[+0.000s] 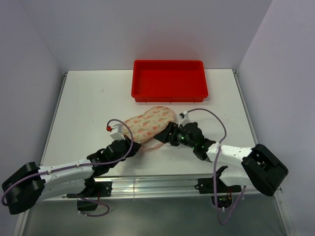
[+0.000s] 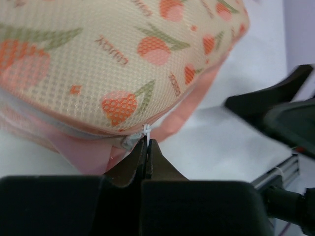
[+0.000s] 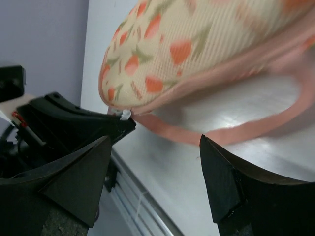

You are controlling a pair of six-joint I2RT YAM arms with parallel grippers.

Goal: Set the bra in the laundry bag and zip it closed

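Left wrist view: left gripper (image 2: pixel 148 147) clamps the zip pull (image 2: pixel 146 131) of the laundry bag (image 2: pixel 123 59); right gripper (image 3: pixel 155 145) stands wide, empty. No bra visible, presumably inside; zipping seemingly near-complete.

White table (image 1: pixel 83 98), red tray (image 1: pixel 169 80) at back, laundry bag (image 1: pixel 150 124) nearer

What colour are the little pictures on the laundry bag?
Orange-pink with green leaves, on cream mesh; the laundry bag shows best in the left wrist view.
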